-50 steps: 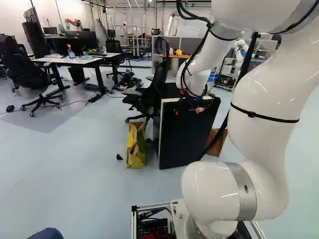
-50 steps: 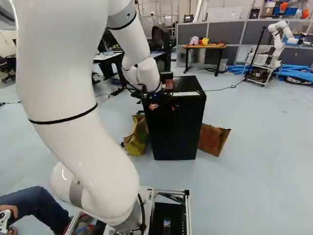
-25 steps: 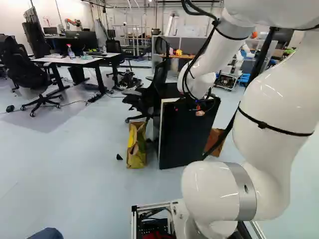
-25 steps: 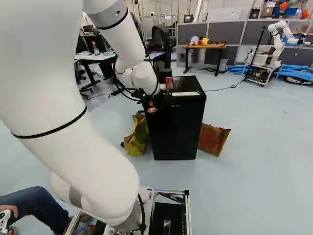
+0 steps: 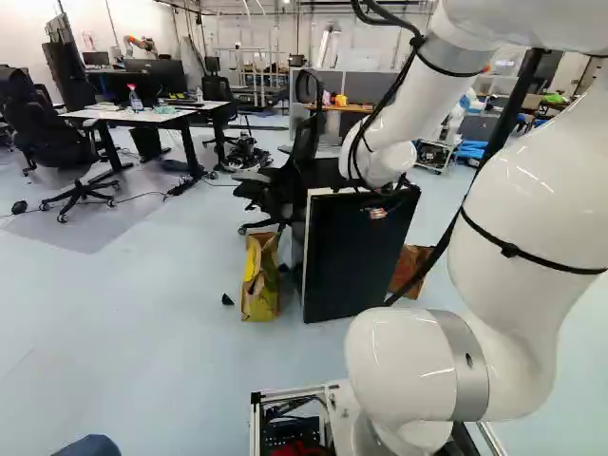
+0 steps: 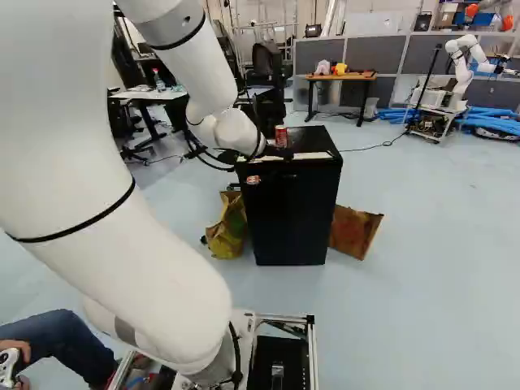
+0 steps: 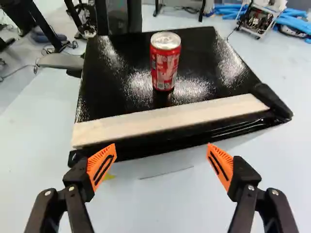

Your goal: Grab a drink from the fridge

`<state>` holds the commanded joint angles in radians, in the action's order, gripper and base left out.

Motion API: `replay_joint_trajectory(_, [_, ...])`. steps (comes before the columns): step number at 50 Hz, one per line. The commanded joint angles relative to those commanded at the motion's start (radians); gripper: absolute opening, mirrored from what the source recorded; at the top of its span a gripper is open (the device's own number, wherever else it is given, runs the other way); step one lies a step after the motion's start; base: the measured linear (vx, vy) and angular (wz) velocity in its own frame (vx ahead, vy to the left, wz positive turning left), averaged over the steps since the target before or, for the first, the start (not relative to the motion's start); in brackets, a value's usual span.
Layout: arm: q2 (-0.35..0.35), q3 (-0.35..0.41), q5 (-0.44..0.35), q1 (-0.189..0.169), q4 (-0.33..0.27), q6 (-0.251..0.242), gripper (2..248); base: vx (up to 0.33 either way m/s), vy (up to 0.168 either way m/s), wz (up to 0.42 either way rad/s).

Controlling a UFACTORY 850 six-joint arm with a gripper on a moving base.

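Observation:
A black fridge [image 6: 296,215] stands ahead of the arm, its door seemingly shut, with a pale strip [image 7: 165,120] along the front of its top. On that top, behind the strip, a red drink can [image 7: 165,63] stands upright; it also shows in the right base view. My gripper [image 6: 280,153] is at the fridge's upper front edge, largely dark against it. In the wrist view the gripper [image 7: 161,149] is open, its orange-padded fingers wide apart with nothing between them, short of the front edge. The can is farther ahead, untouched.
A yellow-brown bag [image 5: 259,277] and a brown cardboard piece [image 6: 354,231] flank the fridge on the floor. A black office chair [image 5: 285,180] is close beside it. Another robot [image 6: 461,73] stands far back. A seated person's leg [image 6: 61,345] is beside the base.
The arm has shifted, raising the gripper from the fridge's upper front to about its top edge. In the right base view the can has come clear of the arm. The base has not moved.

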<state>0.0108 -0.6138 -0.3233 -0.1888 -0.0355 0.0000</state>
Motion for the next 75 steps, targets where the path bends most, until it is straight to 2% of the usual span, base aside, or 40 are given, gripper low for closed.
replay_joint_trajectory(17, [0.025, -0.003, -0.175, 0.000, 0.000, 0.000, 247, 0.000, 0.000, 0.000])
replay_joint_trajectory(56, [0.164, -0.057, -0.483, 0.006, 0.000, 0.000, 247, 0.000, 0.000, 0.000])
replay_joint_trajectory(75, [0.232, -0.087, -0.500, 0.006, 0.000, 0.000, 247, 0.000, 0.000, 0.000])
